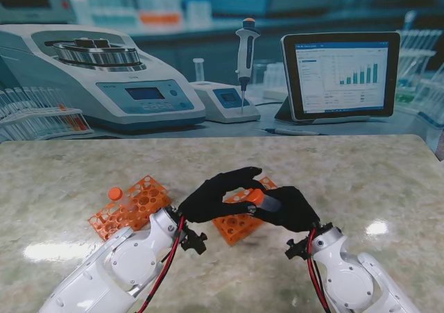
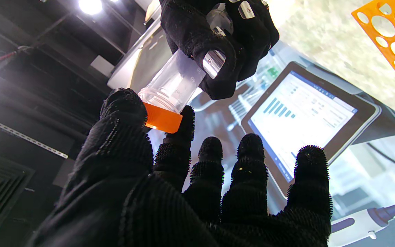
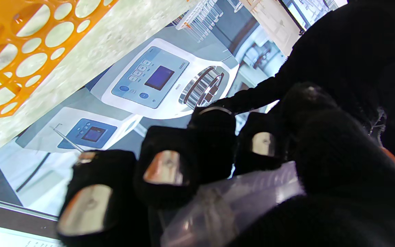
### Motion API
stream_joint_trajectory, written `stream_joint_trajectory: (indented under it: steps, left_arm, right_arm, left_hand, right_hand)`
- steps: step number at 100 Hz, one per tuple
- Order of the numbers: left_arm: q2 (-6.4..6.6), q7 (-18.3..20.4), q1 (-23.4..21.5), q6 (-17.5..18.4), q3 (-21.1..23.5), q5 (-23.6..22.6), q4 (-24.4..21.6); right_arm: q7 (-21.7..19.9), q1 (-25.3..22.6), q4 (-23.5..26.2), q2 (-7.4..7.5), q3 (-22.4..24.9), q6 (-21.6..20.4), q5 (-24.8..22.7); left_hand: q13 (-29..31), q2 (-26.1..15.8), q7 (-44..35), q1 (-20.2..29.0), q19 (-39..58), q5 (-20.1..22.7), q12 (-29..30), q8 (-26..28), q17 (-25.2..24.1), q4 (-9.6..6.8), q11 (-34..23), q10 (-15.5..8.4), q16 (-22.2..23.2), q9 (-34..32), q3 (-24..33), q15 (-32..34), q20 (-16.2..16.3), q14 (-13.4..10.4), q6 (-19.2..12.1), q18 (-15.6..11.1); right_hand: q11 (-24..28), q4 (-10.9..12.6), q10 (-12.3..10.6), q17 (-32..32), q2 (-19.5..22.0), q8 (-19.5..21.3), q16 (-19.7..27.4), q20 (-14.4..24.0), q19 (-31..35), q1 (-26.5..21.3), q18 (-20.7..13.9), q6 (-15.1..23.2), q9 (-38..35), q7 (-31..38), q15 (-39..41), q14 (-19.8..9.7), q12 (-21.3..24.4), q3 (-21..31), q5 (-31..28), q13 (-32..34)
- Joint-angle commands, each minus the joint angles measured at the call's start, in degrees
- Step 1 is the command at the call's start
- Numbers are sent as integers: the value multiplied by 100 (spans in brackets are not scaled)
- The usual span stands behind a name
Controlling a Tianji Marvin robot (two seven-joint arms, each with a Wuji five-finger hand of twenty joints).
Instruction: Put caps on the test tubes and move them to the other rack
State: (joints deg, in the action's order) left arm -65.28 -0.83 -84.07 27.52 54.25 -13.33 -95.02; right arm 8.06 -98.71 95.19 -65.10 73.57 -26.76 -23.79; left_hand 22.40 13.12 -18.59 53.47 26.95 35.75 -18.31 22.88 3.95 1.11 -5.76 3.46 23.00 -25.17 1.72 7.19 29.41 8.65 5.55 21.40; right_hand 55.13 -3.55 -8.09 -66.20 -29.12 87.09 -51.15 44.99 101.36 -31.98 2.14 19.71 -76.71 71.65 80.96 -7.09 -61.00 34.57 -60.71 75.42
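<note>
Above the counter (image 1: 347, 181), over the right-hand orange rack, both robot hands meet at one test tube (image 2: 177, 82). The right robot hand (image 1: 295, 209) is wrapped around the clear tube body, fingers curled over it, as the right wrist view confirms. The left robot hand (image 1: 218, 195) pinches the orange cap (image 2: 161, 118) between thumb and index fingertip; its other three fingers stand spread and touch nothing.

Critical relation: the cap sits at the tube mouth, directly at the threaded neck. In the stand's view the tube's long axis runs roughly level, left to right, with the capped mouth pointing toward the left robot hand and the closed end buried in the right palm. Whether the cap is fully seated or only resting on the threads cannot be told.

Judged step: capping is in progress. The next move likely calls for a twist of the cap about the tube's long axis, with the right hand keeping the body from turning.

One rack (image 1: 132, 202) lies to the left and carries an orange-capped tube (image 1: 115, 193) near the middle of its back edge. The other rack (image 1: 239, 223) lies directly under the hands, partly hidden. The right hand holds the tube, so it is the likelier one to carry out the transfer.

Risk: a tilted cap may cross-thread.
</note>
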Motion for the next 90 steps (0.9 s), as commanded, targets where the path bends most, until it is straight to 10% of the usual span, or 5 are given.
stream_joint_trajectory:
  steps: [1,90]
  left_arm:
    - [-22,1,2,-16,-18,-5,-8]
    - [-94,-376,-59,40,-60,-308,0]
  right_arm:
    - [-14,-41,30,-15,-15,30,8]
    - [-7,-68,55,-16,7,23,3]
  left_hand:
    - [142,14,-436,283,45,190,84,276,26,7,-80,-60,39,-187,152,69,-133,-107,-308,47]
    - [754,22,-2089,1595,396,875,-66,315,173,-84,-458,-462,307,-896,115,374,-127,-206,-764,77]
  right_hand:
    - [49,30,57,-136,195,222,-164,20,685,-150,-156,417,-128,351,420,-210,-7,21,-170,34]
    - [45,29,62,-135,199,223,-164,19,683,-153,-154,418,-119,349,420,-210,-7,14,-167,34]
